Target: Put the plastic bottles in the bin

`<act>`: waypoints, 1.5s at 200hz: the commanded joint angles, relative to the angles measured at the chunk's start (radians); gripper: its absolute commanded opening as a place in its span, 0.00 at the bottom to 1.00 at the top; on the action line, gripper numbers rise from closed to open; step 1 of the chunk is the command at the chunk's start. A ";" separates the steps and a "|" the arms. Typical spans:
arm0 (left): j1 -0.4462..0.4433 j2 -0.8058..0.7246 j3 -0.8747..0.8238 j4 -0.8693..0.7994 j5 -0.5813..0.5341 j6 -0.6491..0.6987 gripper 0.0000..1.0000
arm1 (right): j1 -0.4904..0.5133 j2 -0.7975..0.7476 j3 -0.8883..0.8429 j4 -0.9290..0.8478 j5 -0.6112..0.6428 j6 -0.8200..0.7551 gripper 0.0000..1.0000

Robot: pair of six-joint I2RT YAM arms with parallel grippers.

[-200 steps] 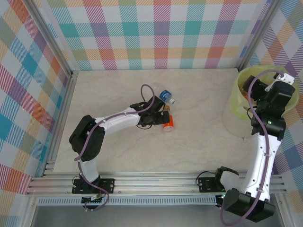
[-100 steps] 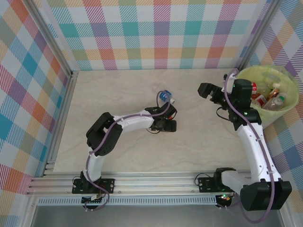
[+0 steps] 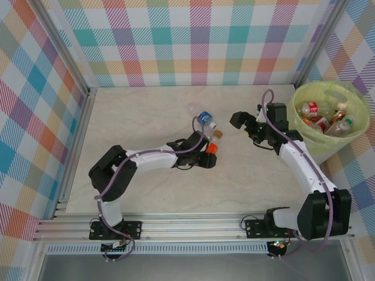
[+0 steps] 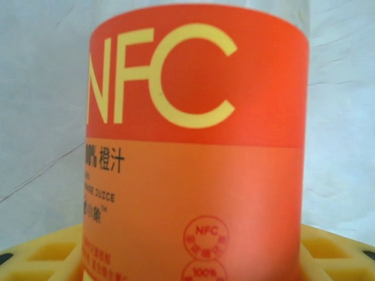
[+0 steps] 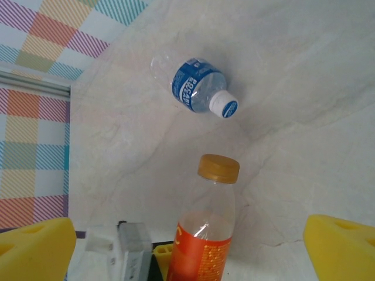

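one orange bottle (image 4: 196, 146) inside left pincer (image 3: 204, 155)

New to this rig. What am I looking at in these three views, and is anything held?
Two robot arms bolted to a table, each ending in a two-finger gripper. The overhead view looks down from behind them; the other two come from wrist cameras. The left gripper has yellow pads on both sides of an orange-label bottle, apparently gripping it. The right gripper is open, holding nothing. A blue-label bottle lies on the table. The green bin at right holds several bottles.
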 commanded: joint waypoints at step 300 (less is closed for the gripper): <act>0.004 -0.360 -0.273 0.325 -0.075 -0.048 1.00 | -0.471 -0.231 0.318 0.114 0.633 -0.363 0.46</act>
